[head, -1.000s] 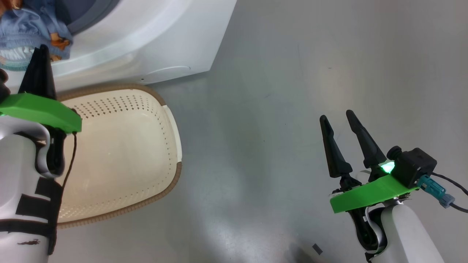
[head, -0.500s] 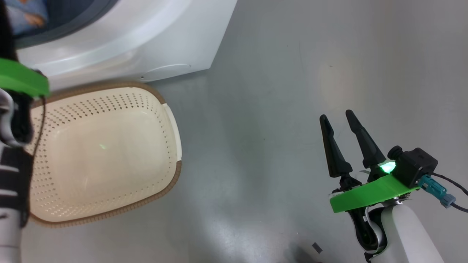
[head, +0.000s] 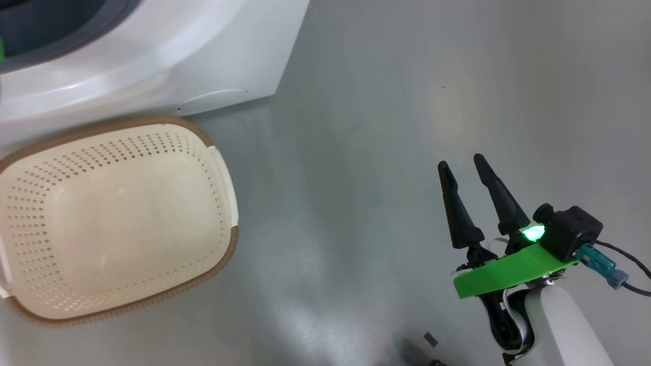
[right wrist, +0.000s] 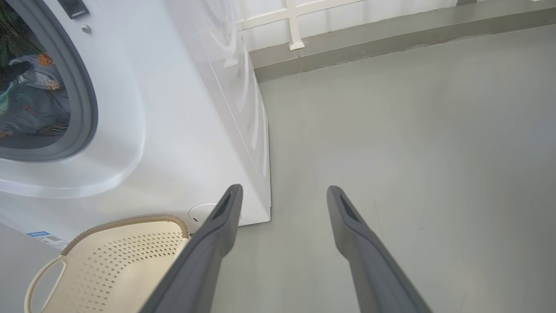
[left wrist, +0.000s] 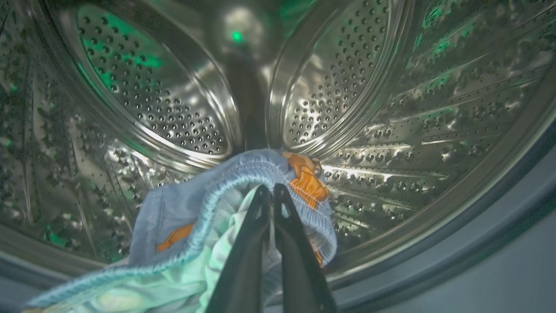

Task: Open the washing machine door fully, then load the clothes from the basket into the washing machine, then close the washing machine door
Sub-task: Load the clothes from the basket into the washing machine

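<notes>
The left gripper [left wrist: 269, 188] is shut tight, its two dark fingers pinched together on the elastic hem of the clothes [left wrist: 195, 204]. They form a light blue bundle with orange figures that bunches around the fingertips and trails down to their left. Grip and garment are inside the grey gasket [left wrist: 478, 226]. The perforated steel drum [left wrist: 347, 87] curves just beyond the fingertips, its back wall further ahead. So the door must be open, and loading looks nearly done. What is left, as I judge it, is letting go of this bundle, drawing the arm out and shutting the door. Farther off, the basket [head: 224, 254] stands bare on the floor just in front of the washing machine [head: 152, 66]. The right gripper [head: 460, 160] hangs wide open and empty over the floor, well apart from the basket.
</notes>
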Motion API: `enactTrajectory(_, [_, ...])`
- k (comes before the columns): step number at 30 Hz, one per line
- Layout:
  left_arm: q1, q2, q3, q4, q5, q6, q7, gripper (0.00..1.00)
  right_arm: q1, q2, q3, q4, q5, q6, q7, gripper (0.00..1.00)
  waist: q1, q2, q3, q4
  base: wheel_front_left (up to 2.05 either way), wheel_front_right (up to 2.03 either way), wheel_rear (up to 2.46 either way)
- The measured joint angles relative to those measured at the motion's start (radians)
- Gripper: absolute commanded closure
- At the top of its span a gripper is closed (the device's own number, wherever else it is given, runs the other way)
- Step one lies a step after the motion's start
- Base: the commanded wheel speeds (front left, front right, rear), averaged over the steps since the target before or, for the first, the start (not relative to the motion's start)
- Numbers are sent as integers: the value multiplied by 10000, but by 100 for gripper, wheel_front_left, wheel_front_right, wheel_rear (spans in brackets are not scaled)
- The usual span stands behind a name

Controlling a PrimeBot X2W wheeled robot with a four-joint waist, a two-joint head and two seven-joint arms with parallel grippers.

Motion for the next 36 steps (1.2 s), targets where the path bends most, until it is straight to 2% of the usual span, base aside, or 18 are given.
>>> enactTrajectory(6, [-607,100,-111,-1298,623,0,-6,100,-66,0,88,-36,82,0,0,0,0,1,183,-207,0,0,0])
enactTrajectory(9, [-584,109,-813,-1829,738,0,-12,100,-132,2,115,-58,290,0,0,0,0,0,278,-301,0,0,0])
enactTrajectory(12, [-360,119,-1108,-1335,483,-17,-12,100,-132,4,144,-56,416,0,0,0,0,0,308,-400,0,0,0])
enactTrajectory(20, [-378,332,-1212,1122,-245,-12,-6,100,-131,13,196,-59,499,0,0,0,0,0,313,-506,0,0,0])
enactTrajectory(24, [-745,351,-1210,1488,-263,-12,-6,100,-128,15,180,-56,499,0,0,0,0,0,289,-437,0,0,0])
enactTrajectory(25, [-808,345,-1175,1588,-265,-12,-6,85,-128,15,180,-54,499,0,0,0,0,0,272,-419,0,0,0])
enactTrajectory(26, [-847,337,-1145,1708,-288,-12,-6,61,-128,15,182,-52,499,0,0,0,0,0,253,-399,0,0,0])
enactTrajectory(27, [-848,328,-1143,1778,-313,-12,-6,25,-128,15,182,-52,499,0,2,0,0,0,234,-378,0,0,0])
enactTrajectory(28, [-848,309,-1143,1827,-316,-12,-6,25,-128,15,182,-52,497,0,0,0,0,0,215,-358,0,0,0])
enactTrajectory(29, [-848,284,-1147,1847,-318,-12,-6,0,-129,15,182,-52,497,0,0,0,0,0,194,-337,0,0,0])
enactTrajectory(36, [-702,130,-907,1478,-579,-10,-8,0,-128,15,150,-35,414,0,0,0,0,0,38,-191,0,0,0])
